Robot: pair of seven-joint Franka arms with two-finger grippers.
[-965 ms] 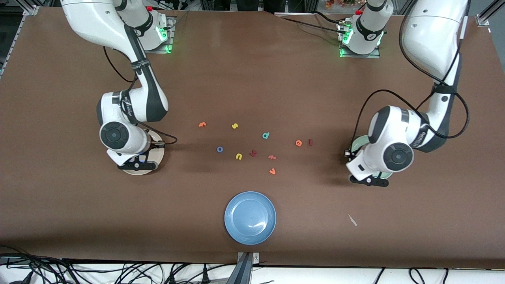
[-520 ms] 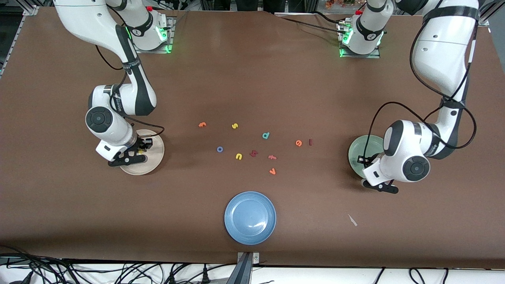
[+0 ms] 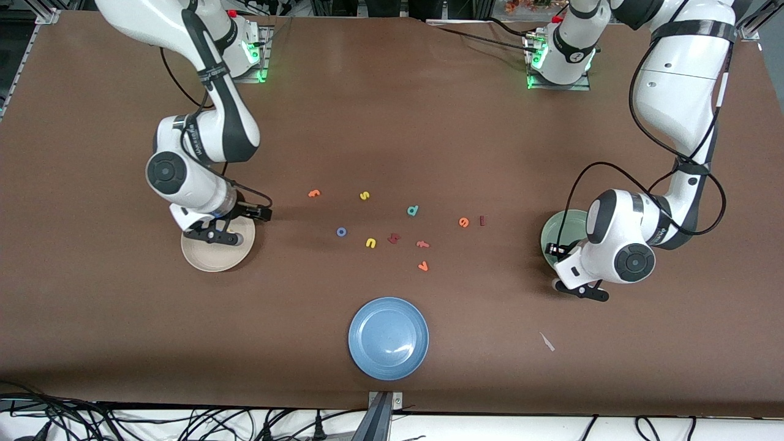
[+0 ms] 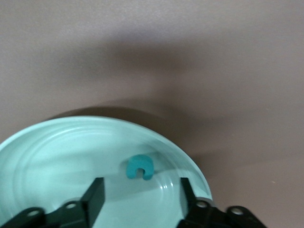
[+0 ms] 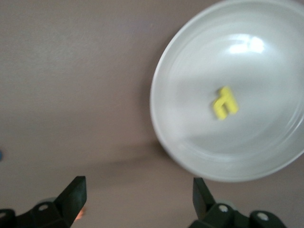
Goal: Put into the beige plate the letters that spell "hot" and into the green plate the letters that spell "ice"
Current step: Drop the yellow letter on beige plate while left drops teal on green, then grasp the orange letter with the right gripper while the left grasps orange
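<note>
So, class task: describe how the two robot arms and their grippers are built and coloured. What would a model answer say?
Both arms have glossy white rounded shells with dark grey joint bands and round black caps at the joints. A loose black cable loops along each forearm. Green lights glow at both bases. The left gripper and right gripper are black, each with two flat matte jaws.

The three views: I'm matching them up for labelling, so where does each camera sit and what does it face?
Front view: high across the table, facing both arms; right gripper over the beige plate, left gripper by the green plate.
Left wrist view: looks down past open jaws at the teal "c" in the green plate.
Right wrist view: open jaws, yellow "h" in the beige plate.
Shared: both plates.
</note>
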